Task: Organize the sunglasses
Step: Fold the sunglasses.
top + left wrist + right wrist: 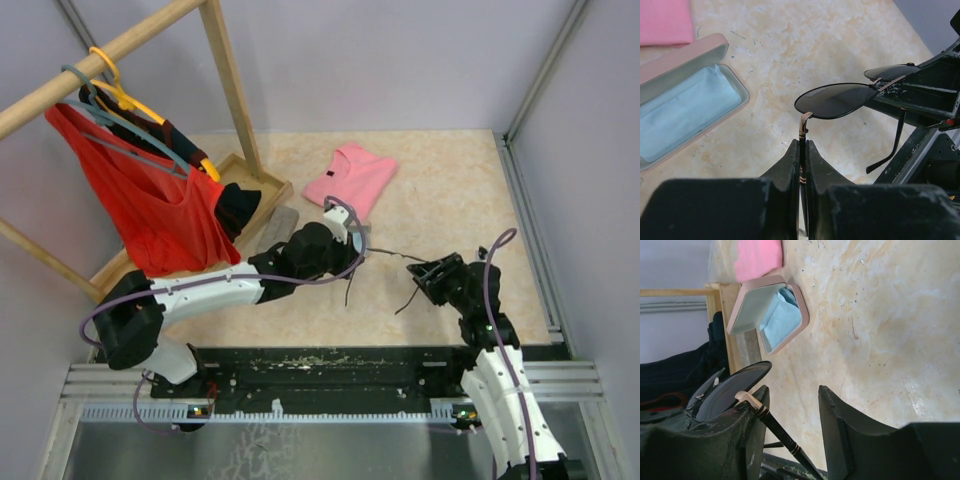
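One pair of sunglasses [395,254] with dark lenses hangs in the air between my two grippers, above the middle of the table. My left gripper [803,142] is shut on one slim arm of the sunglasses [835,100], right behind the hinge. Opposite it, my right gripper [792,392] stands open. The other arm of the sunglasses [730,390] rests against its left finger [752,415], with the lens above that finger. Just left of the sunglasses lies an open pink case [685,105] with a light-blue cloth [780,315] inside.
A folded pink shirt [350,175] lies behind the grippers. A grey case [280,225] sits beside the wooden rack base [250,190]. The rack at back left carries a red garment [150,200] on hangers. Walls enclose the table at the back and the right.
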